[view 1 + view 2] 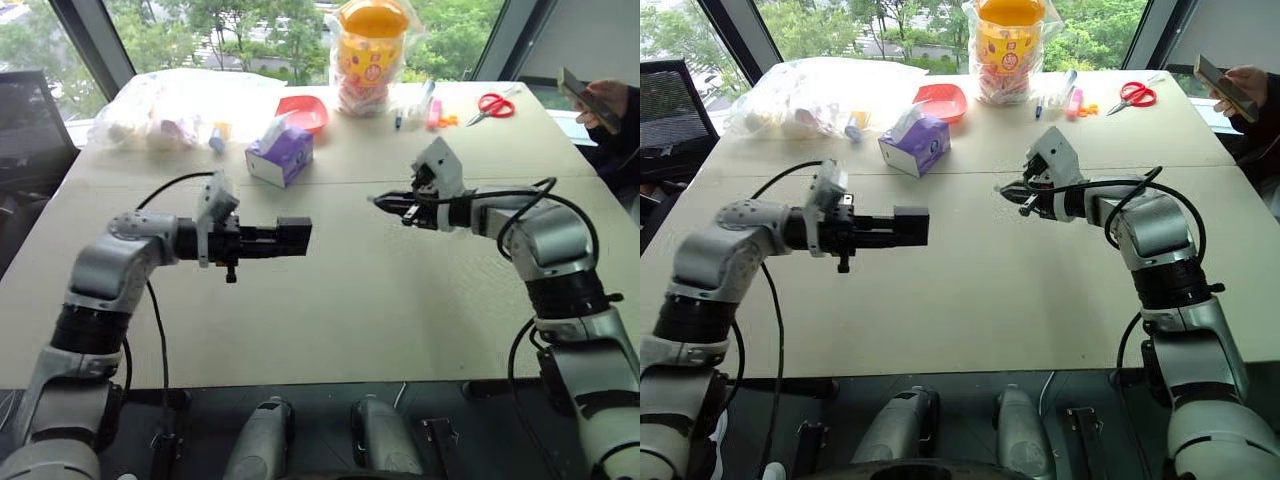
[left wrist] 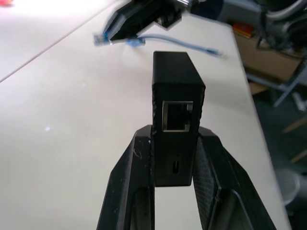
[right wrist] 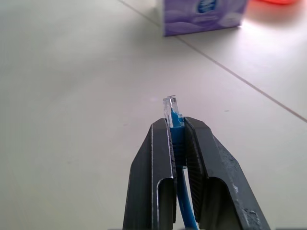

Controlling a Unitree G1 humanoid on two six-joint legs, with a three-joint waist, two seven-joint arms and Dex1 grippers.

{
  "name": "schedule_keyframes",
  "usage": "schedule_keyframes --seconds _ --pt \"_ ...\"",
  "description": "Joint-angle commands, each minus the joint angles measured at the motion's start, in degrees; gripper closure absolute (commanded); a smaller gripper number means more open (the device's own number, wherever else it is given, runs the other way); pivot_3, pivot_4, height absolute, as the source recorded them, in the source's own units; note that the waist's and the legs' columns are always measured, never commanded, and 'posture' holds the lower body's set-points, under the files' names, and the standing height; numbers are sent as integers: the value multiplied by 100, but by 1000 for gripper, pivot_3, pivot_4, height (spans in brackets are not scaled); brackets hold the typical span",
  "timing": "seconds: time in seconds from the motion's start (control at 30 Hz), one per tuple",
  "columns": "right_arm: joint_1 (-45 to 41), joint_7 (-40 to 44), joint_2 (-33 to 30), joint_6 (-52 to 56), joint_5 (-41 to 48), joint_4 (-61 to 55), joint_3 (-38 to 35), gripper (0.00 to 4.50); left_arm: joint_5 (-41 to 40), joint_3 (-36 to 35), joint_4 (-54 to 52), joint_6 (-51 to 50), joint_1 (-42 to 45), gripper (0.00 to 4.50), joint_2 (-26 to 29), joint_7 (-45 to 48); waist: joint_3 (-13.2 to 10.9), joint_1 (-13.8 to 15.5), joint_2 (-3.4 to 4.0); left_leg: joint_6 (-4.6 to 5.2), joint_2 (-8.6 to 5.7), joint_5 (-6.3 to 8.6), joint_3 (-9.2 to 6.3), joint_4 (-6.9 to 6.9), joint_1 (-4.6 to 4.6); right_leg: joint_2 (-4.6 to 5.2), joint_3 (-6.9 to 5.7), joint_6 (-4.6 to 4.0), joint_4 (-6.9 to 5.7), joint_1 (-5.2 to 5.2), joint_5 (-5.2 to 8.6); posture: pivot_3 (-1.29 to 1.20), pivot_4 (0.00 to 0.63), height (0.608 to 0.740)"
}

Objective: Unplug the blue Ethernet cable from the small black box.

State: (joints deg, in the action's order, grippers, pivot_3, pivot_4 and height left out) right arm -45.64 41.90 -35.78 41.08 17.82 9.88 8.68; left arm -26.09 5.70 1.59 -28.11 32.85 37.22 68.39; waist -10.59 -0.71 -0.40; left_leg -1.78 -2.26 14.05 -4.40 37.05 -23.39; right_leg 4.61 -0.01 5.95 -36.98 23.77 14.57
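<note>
The left gripper (image 1: 296,236) clasped the box (image 2: 176,103), its port empty, while the right gripper (image 3: 176,125) pinched the cable (image 3: 174,120) well apart.

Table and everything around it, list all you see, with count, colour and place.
small black box: one, black, in left hand, port empty
blue Ethernet cable: one, light blue, in right hand
tissue box: one, purple, mid table
bowl: one, red, behind tissue box
jar: one, yellow, far edge
scissors: one, red handles, far right
table: one, beige
person's hand: one, holding phone, far right
left hand: shut
right hand: shut
</note>
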Motion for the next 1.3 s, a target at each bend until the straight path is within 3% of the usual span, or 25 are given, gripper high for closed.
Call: schedule_keyframes --seconds 0.03,0.17,0.27,0.5,0.8,1.07,1.1,1.3 --pt "-87 -795 309 -486 -579 480 -127 4470 811 129 495 1263 -92 4022 -354 -579 -1 17 -1 0 -1 0 0 -1 -2 2 0 0 1 3 0 0 150 740" --pt "172 -1167 700 -332 -608 254 -288 4470 1000 54 1312 1404 73 4022 -1212 -1473 1 29 1 -1 -4 -1 2 4 -49 5 3 3 -11 54 -2 0 150 740" --pt "400 -1296 866 30 -461 -286 -466 3394 1188 138 1906 1946 278 4022 -1853 -1755 1 27 -1 0 -6 -1 1 9 -56 4 0 4 -13 55 -3 0 150 740" --pt "772 -1327 672 1059 -89 -1663 -922 27 1547 330 2689 2589 487 4022 -2441 -1845 1 -3 0 2 -8 -1 3 11 -51 0 -1 6 -23 56 -4 0 150 740" --pt "1482 -1417 402 2008 365 -2987 -1401 27 1804 354 3299 3103 363 4022 -2439 -1802 2 -1 0 2 -3 -1 2 12 -42 -3 0 6 -26 48 -4 0 150 740" --pt "1968 -1448 317 2555 694 -3641 -1614 0 1814 271 3363 3161 121 209 -2048 -1491 2 -27 1 4 1 0 1 7 2 -7 0 5 -23 5 -3 0 150 740" --pt "2030 -1421 273 2609 736 -3723 -1595 0 1766 238 3276 3082 75 35 -1956 -1403 2 -31 1 4 2 0 1 6 3 -8 0 5 -23 2 -3 0 150 740" --pt "2658 -1024 -208 2800 1143 -4393 -1615 0 1291 -62 2205 2135 -345 35 -1170 -901 3 -42 1 6 9 1 -4 4 7 -14 0 3 -22 -1 -2 0 150 740"
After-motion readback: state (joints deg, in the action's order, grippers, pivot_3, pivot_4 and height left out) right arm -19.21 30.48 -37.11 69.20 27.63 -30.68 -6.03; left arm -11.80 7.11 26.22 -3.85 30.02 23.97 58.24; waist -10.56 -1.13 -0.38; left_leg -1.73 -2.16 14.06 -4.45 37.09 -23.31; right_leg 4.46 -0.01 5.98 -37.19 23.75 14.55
